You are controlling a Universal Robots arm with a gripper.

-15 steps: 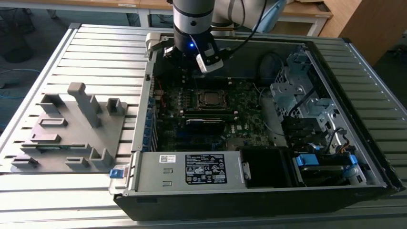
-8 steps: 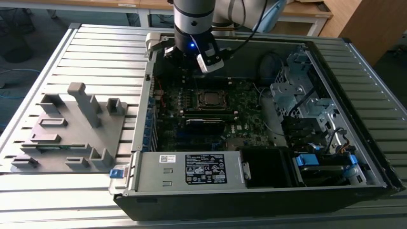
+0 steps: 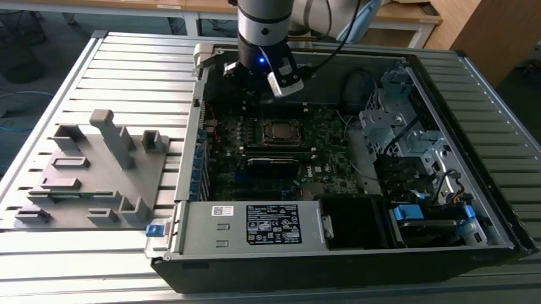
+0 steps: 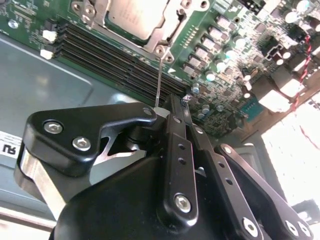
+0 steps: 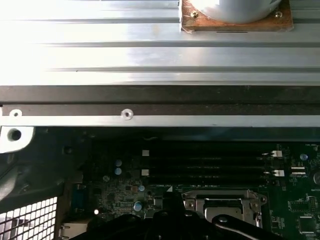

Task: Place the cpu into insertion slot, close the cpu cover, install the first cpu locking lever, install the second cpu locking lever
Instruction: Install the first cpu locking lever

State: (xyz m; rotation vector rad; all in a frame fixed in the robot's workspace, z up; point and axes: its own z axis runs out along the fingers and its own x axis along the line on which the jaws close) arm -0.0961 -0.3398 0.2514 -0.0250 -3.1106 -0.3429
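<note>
As the computer case lies open on the table, the cpu cover appears shut over the cpu, a light, stiff, fragile chip. The thin, springy locking lever, best taken at its free end, meets the tip of the tool. The tool's fingers are drawn together with nothing clamped.

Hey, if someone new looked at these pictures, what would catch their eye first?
The open computer case lies on the slatted table with its motherboard bared. The robot arm reaches down into the case, close to the silver-topped cpu at the board's middle. A grey fixture plate sits at the exterior view's left.
</note>
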